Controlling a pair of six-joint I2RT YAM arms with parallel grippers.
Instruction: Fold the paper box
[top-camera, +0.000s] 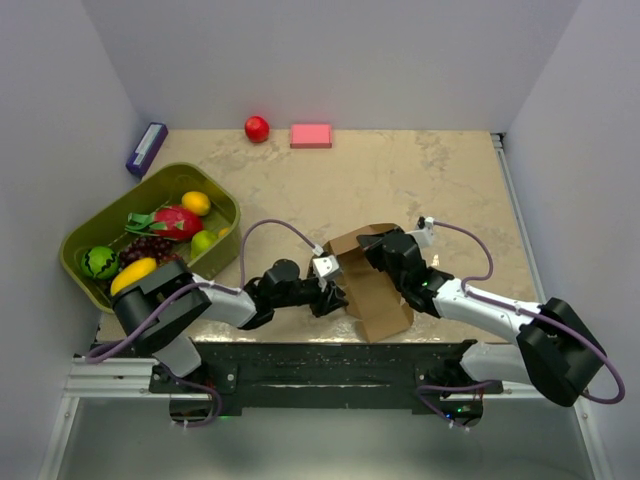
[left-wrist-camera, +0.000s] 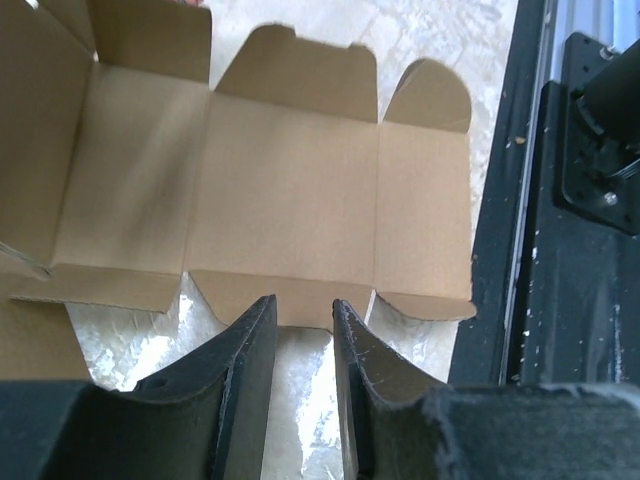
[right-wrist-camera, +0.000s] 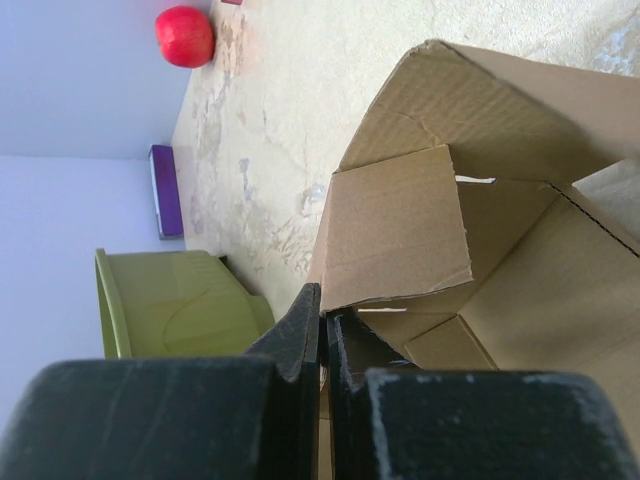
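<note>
Only L wrist cam shows my L claw (left-wrist-camera: 304, 305) apart at box (left-wrist-camera: 290, 190) flap; R claw (right-wrist-camera: 323, 305) clamps box corner; box by table (top-camera: 400, 170) front edge.

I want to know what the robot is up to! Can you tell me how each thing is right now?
paper box: half folded, one end raised, the other flat on the table.
left gripper: fingers apart, at a flap's edge.
right gripper: fingers shut, seemingly pinching the box's raised end.
green bin: open-topped, holding fruit.
red apple: loose on the table.
</note>
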